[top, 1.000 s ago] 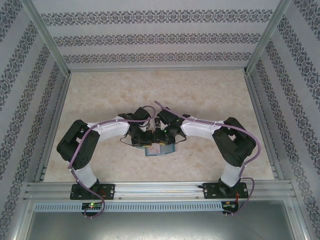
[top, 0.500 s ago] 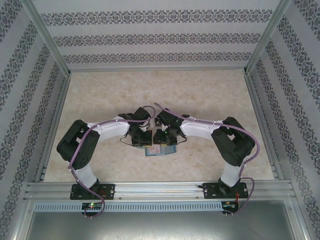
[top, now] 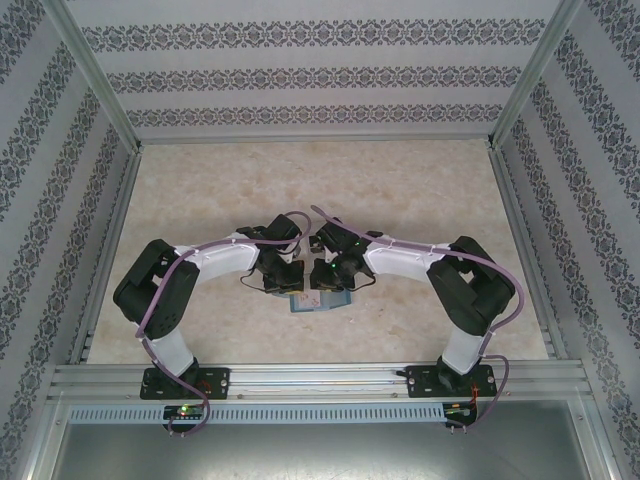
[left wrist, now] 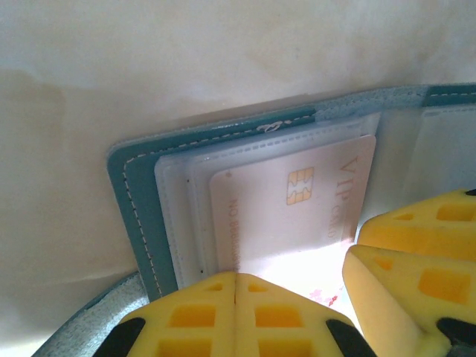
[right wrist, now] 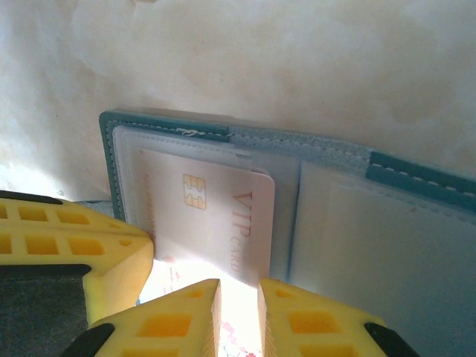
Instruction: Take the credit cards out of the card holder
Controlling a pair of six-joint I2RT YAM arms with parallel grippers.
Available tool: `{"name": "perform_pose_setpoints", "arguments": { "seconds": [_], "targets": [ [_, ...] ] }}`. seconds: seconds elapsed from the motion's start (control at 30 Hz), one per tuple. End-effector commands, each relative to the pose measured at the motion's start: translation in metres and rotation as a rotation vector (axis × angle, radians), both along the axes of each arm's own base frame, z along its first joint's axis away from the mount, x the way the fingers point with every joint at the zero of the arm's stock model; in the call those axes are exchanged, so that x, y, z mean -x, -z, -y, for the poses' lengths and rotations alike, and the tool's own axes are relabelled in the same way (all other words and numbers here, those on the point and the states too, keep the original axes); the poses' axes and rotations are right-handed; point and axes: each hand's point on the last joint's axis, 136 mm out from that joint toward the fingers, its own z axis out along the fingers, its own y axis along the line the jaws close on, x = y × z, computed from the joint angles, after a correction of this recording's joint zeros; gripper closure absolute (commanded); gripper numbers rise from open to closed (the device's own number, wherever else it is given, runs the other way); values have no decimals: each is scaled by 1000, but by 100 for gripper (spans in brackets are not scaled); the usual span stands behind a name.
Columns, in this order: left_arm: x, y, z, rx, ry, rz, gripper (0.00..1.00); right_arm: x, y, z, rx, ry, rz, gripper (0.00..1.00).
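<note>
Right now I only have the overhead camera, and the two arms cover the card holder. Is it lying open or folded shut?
Observer: The card holder lies open on the table, its inner face up.
Operator: Any card inside it?
Observer: Yes, one pale credit card with a gold chip sits in the clear sleeve of one panel.
</note>
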Motion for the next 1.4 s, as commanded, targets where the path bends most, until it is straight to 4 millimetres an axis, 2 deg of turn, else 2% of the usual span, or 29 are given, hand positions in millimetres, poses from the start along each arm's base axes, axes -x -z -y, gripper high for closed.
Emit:
{"name": "perform_pose_setpoints", "arguments": {
  "seconds": [0.0,0.4,0.57,0.73,1.1,1.37],
  "targets": [
    [6,4,-5,-38,13,3,100,1,2,-2,-22,8,-15,79],
    [7,4,-6,-40,13,5,100,2,14,1,-3,13,-32,81],
    [7,3,-6,-42,12,7,100,2,19,11,65,11,-23,71],
    [7,3,-6,-42,12,8,100,-1,11,17,95,9,3,69],
    [3,-6,-3,-32,18,21,100,-5,-16,4,-8,15,45,69],
    [-2,-18,2,-21,26,36,100,-5,-8,10,-7,18,20,68]
  ]
}}
